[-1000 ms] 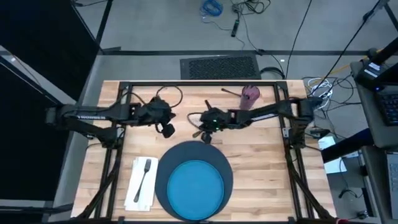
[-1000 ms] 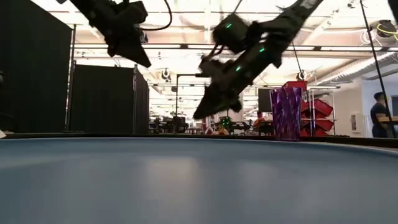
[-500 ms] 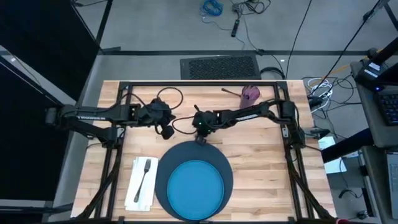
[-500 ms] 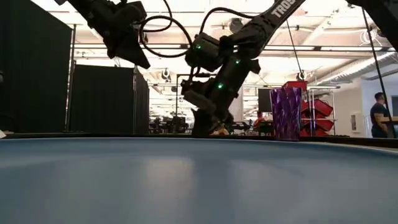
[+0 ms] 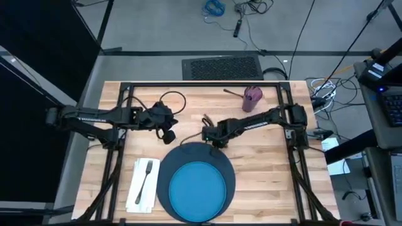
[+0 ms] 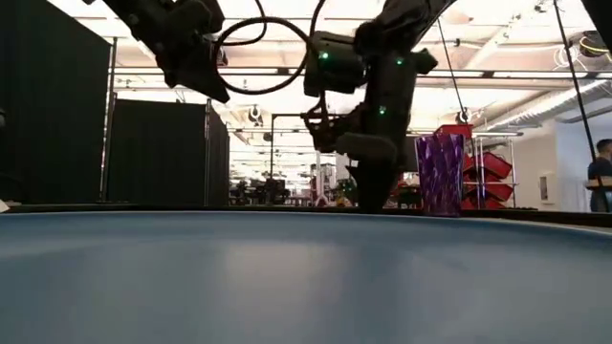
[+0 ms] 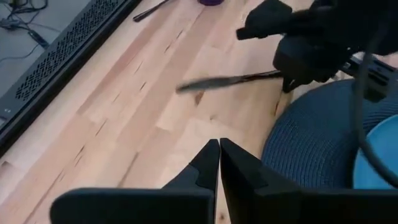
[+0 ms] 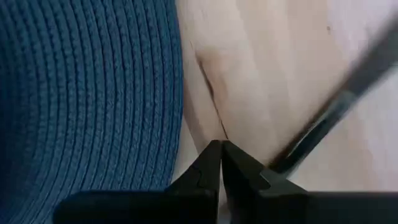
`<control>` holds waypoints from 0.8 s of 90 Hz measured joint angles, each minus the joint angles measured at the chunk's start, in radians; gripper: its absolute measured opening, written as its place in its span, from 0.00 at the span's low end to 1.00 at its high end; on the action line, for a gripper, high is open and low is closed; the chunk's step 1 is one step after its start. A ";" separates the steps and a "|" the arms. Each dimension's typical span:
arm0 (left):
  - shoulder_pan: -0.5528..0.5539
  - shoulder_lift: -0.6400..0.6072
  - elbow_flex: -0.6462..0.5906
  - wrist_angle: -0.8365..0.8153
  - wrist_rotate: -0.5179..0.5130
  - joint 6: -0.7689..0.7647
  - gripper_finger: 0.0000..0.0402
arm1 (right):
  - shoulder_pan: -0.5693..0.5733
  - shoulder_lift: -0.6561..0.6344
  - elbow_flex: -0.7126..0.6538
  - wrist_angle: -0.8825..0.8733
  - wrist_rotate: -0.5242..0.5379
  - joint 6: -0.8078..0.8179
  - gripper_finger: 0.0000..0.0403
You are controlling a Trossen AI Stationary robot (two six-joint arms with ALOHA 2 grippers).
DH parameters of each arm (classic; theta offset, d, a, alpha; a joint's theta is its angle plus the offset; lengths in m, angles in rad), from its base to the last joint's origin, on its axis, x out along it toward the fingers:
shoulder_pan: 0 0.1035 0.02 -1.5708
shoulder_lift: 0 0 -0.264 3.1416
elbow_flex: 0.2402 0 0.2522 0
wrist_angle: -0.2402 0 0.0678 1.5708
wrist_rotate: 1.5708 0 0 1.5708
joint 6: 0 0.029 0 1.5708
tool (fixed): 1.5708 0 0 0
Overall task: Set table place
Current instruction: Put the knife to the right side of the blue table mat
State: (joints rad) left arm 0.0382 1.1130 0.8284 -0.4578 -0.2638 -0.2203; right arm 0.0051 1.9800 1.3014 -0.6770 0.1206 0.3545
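- White napkin (image 5: 135, 188) with the fork (image 5: 146, 177) laid along it: already set, on the near side of the left claw (image 5: 168, 134) and just beside the mat's rim.
- Left claw: fingers pressed together, holding nothing, hanging above bare worktop (image 5: 264, 157). It appears to be waiting clear of the setting.
- Navy mat (image 5: 168, 168) carrying the blue plate (image 5: 198, 193): centred as the base of the place. Its far rim lies directly under the right claw (image 5: 210, 135).
- Right claw: fingers closed on a utensil, low at the mat's edge. A thin dark utensil (image 7: 224, 79) sticks out from its grip, blurred. Judged step: bringing this piece toward the mat.
- Purple cup (image 5: 252, 98): upright, well beyond the right claw near the far edge, another utensil (image 5: 235, 93) beside it. Both are not yet placed.
- Surface and room: pale planks in a black frame. Behind are black curtains (image 6: 153, 153), red bins (image 6: 488, 162) and a person (image 6: 601, 172) at the edge.
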 joint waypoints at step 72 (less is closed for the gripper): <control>-0.002 0.000 0.000 -0.004 0.006 -0.008 0.00 | -0.182 -0.061 -0.001 0.009 -0.150 -0.111 0.25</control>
State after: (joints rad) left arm 0.0364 1.1130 0.8284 -0.4613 -0.2577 -0.2287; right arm -0.1768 1.9194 1.3006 -0.6682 -0.0289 0.2435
